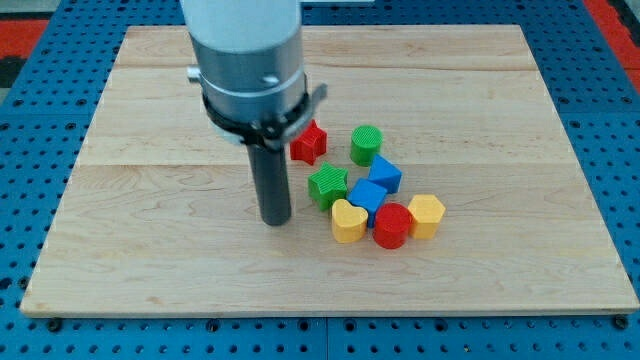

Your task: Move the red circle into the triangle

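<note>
The red circle [392, 226] lies near the board's middle, toward the view's bottom right, touching a yellow heart [347, 221] on its left and a yellow block [427, 215] on its right. Two blue blocks [368, 195] [385, 174] sit just above it. A green star [328, 186] lies left of them, a green cylinder [367, 145] above, and a red star [309, 142] at the cluster's upper left. My tip [276, 221] rests on the board left of the cluster, about a block's width from the green star and the yellow heart.
The wooden board [150, 250] lies on a blue pegboard table [30, 150]. The arm's grey and white body [250, 60] hangs over the board's upper left part and hides what is behind it.
</note>
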Available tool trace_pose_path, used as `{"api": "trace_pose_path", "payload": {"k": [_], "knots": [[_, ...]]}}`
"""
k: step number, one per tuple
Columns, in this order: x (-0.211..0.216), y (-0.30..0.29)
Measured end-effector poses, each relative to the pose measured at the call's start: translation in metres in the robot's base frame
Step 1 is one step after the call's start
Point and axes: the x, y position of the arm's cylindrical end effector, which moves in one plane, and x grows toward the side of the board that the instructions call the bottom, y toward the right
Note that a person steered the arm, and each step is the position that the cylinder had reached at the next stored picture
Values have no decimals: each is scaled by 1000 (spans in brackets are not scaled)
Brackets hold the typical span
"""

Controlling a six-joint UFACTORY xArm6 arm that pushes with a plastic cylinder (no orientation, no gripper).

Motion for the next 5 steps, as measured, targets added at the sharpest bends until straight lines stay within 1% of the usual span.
{"api": "trace_pose_path", "payload": {"k": [2, 3, 4, 5], "knots": [[-70, 10], [-87, -7], [4, -44], [90, -43]]}}
